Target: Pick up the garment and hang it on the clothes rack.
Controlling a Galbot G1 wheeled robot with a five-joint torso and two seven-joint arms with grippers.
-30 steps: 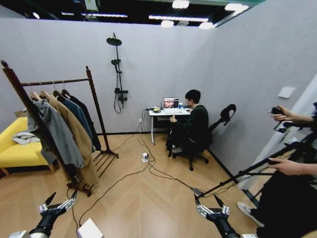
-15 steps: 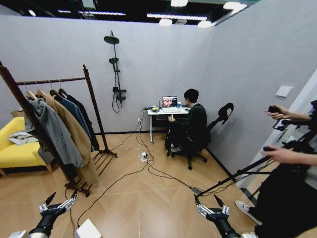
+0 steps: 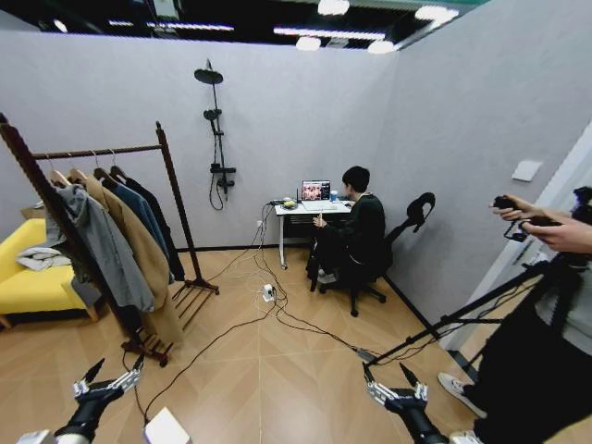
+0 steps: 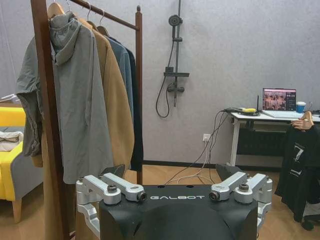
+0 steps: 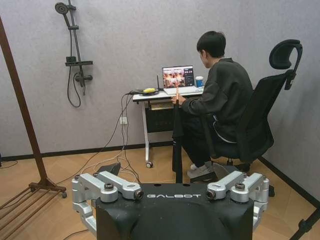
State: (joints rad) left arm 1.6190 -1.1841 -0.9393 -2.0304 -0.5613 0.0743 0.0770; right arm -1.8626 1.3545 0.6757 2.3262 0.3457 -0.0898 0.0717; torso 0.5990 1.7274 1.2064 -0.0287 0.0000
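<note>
Left pincer (image 3: 108, 378) and right pincer (image 3: 382, 382) open, empty.
I see the garment (image 5: 177, 131) at twelve o'clock beside the counter (image 5: 150, 96), rack (image 3: 171, 176) at ten; floor cables (image 3: 296, 324) could snag my base.

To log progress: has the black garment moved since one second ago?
No. The garment still hangs at the same spot beside the white desk, in the seated person's hand; the slight shift of the whole head view is the camera's.
</note>
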